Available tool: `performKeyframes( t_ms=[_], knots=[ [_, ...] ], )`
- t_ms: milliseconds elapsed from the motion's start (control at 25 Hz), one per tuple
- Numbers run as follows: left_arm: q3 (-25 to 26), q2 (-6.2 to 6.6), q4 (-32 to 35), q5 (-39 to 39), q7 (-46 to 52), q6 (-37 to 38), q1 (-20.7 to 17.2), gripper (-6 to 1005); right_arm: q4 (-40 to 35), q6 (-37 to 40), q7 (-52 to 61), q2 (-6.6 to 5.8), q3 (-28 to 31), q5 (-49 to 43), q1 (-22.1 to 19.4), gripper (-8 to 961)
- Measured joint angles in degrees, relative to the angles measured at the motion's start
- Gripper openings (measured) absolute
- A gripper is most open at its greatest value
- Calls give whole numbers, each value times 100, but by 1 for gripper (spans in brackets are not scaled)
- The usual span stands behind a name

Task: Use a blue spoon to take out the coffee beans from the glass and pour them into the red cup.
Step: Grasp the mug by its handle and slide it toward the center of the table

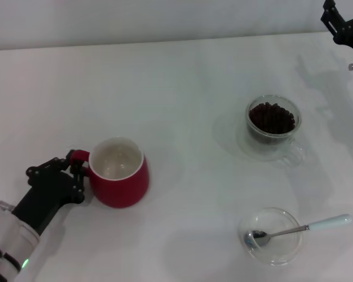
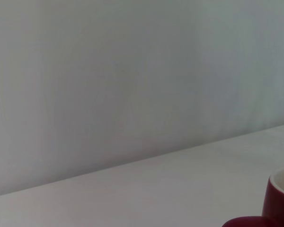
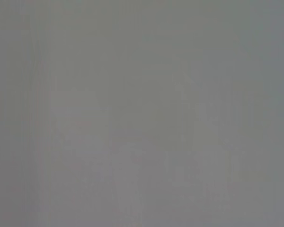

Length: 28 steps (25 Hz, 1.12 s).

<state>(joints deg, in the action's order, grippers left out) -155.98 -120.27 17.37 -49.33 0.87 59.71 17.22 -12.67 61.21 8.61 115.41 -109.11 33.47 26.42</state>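
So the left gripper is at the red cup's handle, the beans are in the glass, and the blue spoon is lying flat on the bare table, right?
Not quite. The head view shows the blue spoon resting in a shallow clear glass dish, its bowl inside and its handle over the rim. The rest holds: the left gripper is at the red cup handle, and the coffee beans are in the glass.
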Motion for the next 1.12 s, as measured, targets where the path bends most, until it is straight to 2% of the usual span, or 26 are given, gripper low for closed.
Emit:
performKeyframes(
  t_ms=[320,520,960,1120],
  knots=[
    [-82,-6,90,28,-11,-215,160,92,2,4,0,-2,48,0,41,857],
    [-87,0,185,15,-17,-220,112,92,2,7,0,-2,48,2,41,858],
    [-65,20,236,-7,-17,-136,-31,198,1,7,5,10,48,1,37,858],
    [-53,35,242,-8,-17,-77,-141,347,-22,9,10,13,48,-5,21,858]
  ],
)
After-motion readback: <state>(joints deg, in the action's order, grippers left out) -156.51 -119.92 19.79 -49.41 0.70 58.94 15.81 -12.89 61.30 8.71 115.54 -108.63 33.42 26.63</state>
